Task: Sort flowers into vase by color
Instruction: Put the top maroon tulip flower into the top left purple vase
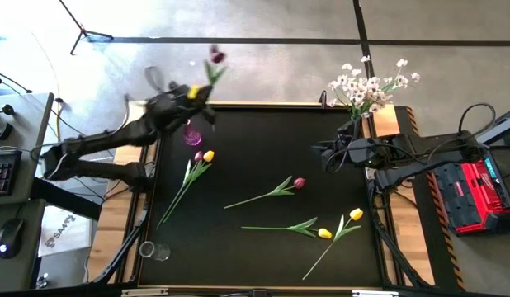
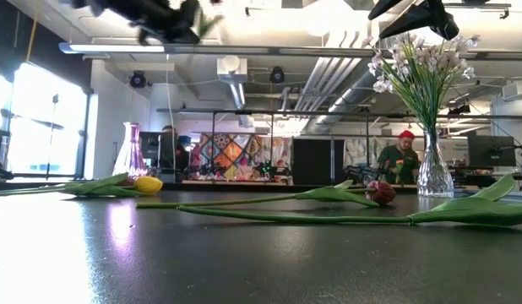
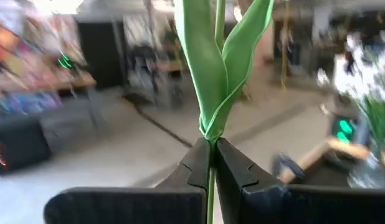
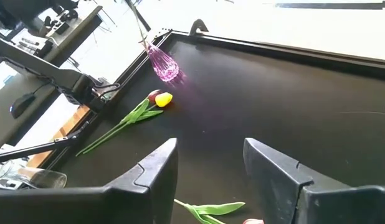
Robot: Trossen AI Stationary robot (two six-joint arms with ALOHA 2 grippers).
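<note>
Left pincer point(image 1: 191, 94) is raised over the far left corner of the surface point(image 1: 263, 157), fingers pressed together on the green stem of a dark red tulip point(image 1: 216, 57). The stem's long axis runs up and away from the pincer, bloom outermost, past the surface's far edge. The pink glass vase point(image 1: 192, 134) sits just on the near side of that pincer, almost beneath it; the left arm is plainly the nearer one. For insertion, the stem's lower end would probably need swinging down over the vase mouth.

Right pincer point(image 4: 210, 167) is held with its fingers apart above the right half of the surface, holding nothing.

A clear vase of white blossoms point(image 1: 370, 86) stands at the far right corner. Lying flat: a yellow tulip with a red one beside it point(image 1: 204, 156) close to the pink vase, a lone red tulip point(image 1: 299, 183) mid-surface, two yellow tulips point(image 1: 337, 224) near the front right. Nothing is seen between the held tulip and the pink vase.
</note>
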